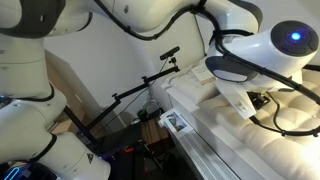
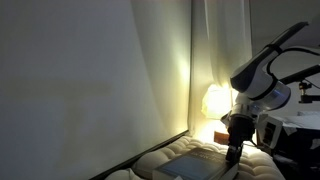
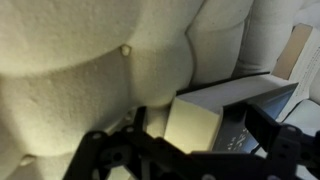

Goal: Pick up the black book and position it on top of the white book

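Note:
The black book (image 3: 240, 128) lies on the quilted cream mattress (image 3: 90, 70), with its pale page edges facing me and white lettering on its dark cover. My gripper (image 3: 205, 135) is open and straddles the book, one finger on each side; a strip of mattress shows between the left finger and the pages. In an exterior view the gripper (image 2: 233, 152) is low at the right edge of the flat dark book (image 2: 190, 162). A pale flat panel (image 3: 300, 50) at the wrist view's upper right may be the white book; I cannot tell.
A lit lamp (image 2: 214, 102) glows behind the bed next to a curtain (image 2: 160, 70). A pillow-like cream bulge (image 3: 230, 35) rises behind the book. In an exterior view the arm (image 1: 250, 55) hides much of the mattress (image 1: 250, 145); a black stand (image 1: 140, 90) is beside the bed.

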